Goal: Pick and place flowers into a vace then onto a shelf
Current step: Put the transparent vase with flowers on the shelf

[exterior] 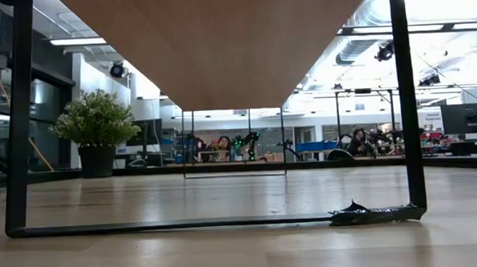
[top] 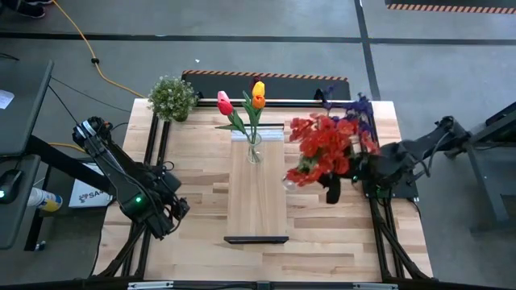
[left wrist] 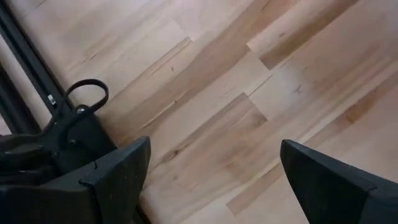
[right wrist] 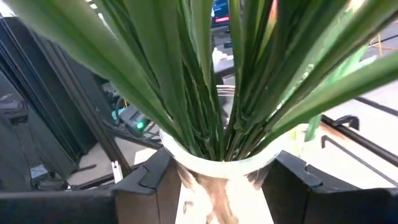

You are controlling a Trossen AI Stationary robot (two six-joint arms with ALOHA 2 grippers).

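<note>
The right tool is closed around a glass vase of red flowers, with the shelf just beside it on the tabletop and the wide-open, empty left tool far across.

Robotics lab: open hall with ceiling ducts, strip lights, other arm rigs at twelve o'clock beyond the table, hazard tape on grey floor.

Even, bright overhead lighting; soft shadows on the bench; ceiling lamps glare in the low view; foreground leaves blurred.
</note>
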